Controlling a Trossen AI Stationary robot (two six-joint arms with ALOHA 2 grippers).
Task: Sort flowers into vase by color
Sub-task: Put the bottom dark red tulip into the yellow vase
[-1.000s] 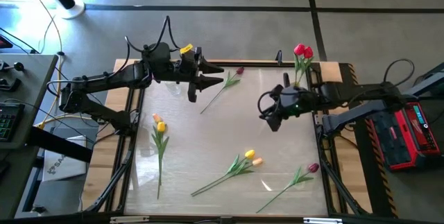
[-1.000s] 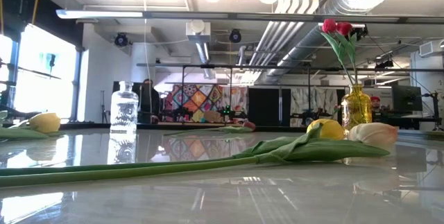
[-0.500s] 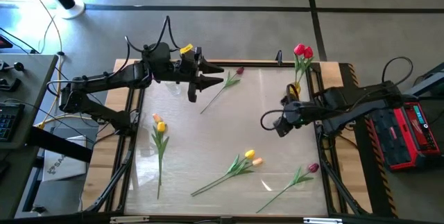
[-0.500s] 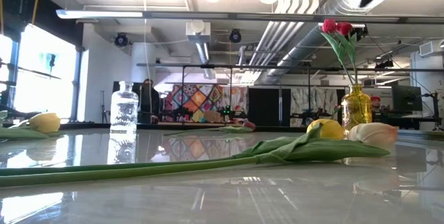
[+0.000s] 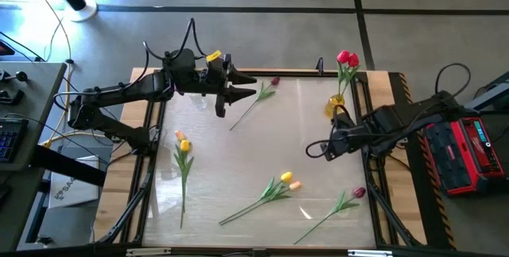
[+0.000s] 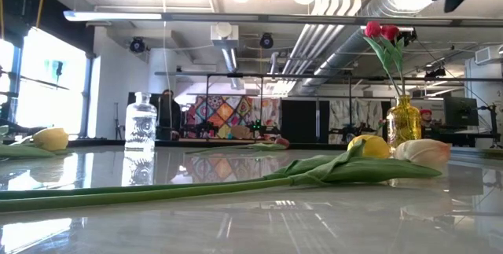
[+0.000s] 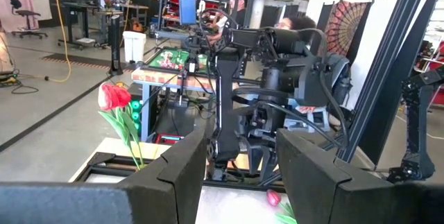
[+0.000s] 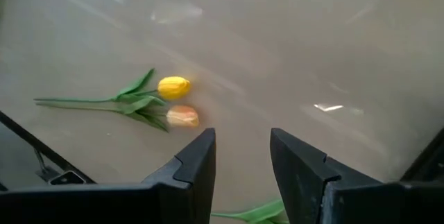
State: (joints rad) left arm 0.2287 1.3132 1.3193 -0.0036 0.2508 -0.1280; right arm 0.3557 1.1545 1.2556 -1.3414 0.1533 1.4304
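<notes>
Right gripper (image 5: 328,149) hovers over the table (image 5: 238,169) at about 3 o'clock, just inboard of the right edge. Its fingers (image 8: 198,165) stand apart with bare tabletop showing in the gap, nothing held. Ahead and to the left of its fingers, the right wrist view shows the yellow tulip (image 8: 173,87) and the pale orange tulip (image 8: 182,116) lying side by side, stems running off together.

Left gripper (image 5: 242,87) hangs at about 11 o'clock near the far edge, fingers (image 7: 182,172) parted, empty. Just beside its tips, at 12 o'clock, lies a dark maroon tulip (image 5: 274,82) with its stem slanting toward table centre.

Yellow glass vase (image 5: 337,104) sits at 2 o'clock by the far right corner, holding two red tulips (image 5: 347,59), upright. Clear glass bottle (image 6: 141,123) stands near the far left side; its exact spot under the left arm cannot be told from above.

Loose on the table: a yellow-orange pair (image 5: 182,141) at 9 o'clock, stems pointing to the near edge; another maroon tulip (image 5: 359,192) at 5 o'clock, near the right corner.
</notes>
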